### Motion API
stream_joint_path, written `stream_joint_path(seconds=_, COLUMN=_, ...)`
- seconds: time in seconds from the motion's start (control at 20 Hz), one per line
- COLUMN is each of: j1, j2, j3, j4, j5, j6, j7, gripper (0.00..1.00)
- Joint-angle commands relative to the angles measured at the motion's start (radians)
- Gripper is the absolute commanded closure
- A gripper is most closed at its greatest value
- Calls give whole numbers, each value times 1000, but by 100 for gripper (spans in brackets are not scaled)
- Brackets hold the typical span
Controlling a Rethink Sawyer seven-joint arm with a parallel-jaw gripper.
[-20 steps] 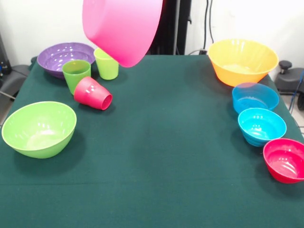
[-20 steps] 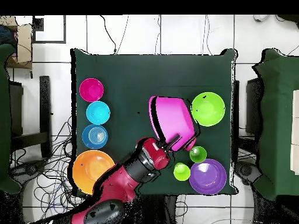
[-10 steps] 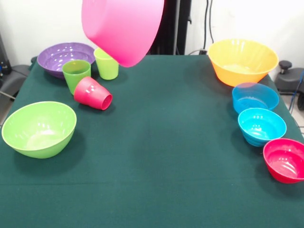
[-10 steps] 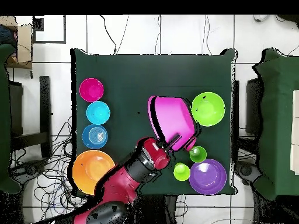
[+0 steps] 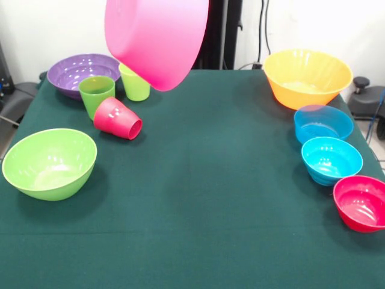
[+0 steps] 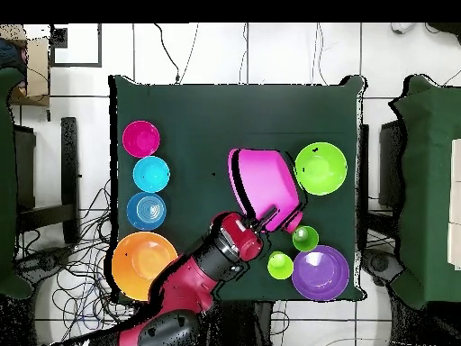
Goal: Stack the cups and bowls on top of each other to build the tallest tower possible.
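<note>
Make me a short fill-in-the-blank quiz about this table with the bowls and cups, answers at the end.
1. The bowl held up off the table is ____.
2. The red cup lies on its ____.
3. The orange bowl sits next to the translucent ____ bowl.
4. The number of cups standing upright is ____.

Answers: pink; side; blue; two

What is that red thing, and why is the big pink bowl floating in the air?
The red thing is a robot arm. At its tip is a gripper, like a hand, and it holds the pink bowl by the rim, tilted, up above the green table. One picture is taken from across the table; the other looks straight down from above. On the table sit a purple bowl, an orange bowl, a lime-green bowl, and small blue, turquoise and red bowls. There are two green cups, standing, and a red cup on its side.
</note>
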Motion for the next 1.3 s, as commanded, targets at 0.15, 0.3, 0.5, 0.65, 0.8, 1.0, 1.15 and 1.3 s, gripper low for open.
stream_joint_path(seconds=0.15, j1=-28, j2=28, j3=178, j4=-24, j5=65, j6=-56, j7=171, gripper=100)
stream_joint_path(seconds=0.3, j1=-32, j2=27, j3=186, j4=-22, j5=72, j6=-71, j7=172, gripper=100)
stream_joint_path(seconds=0.5, j1=-29, j2=39, j3=200, j4=-15, j5=101, j6=-87, j7=179, gripper=100)
stream_joint_path(seconds=0.65, j1=-29, j2=44, j3=211, j4=-11, j5=121, j6=-106, j7=183, gripper=100)
stream_joint_path(seconds=0.8, j1=-21, j2=59, j3=216, j4=-6, j5=149, j6=-111, j7=180, gripper=100)
stream_joint_path(seconds=1.0, j1=-18, j2=76, j3=220, j4=-1, j5=178, j6=-124, j7=174, gripper=100)
stream_joint_path(seconds=1.15, j1=-18, j2=84, j3=220, j4=1, j5=191, j6=-125, j7=163, gripper=100)
stream_joint_path(seconds=1.3, j1=-13, j2=95, j3=219, j4=4, j5=204, j6=-127, j7=152, gripper=100)
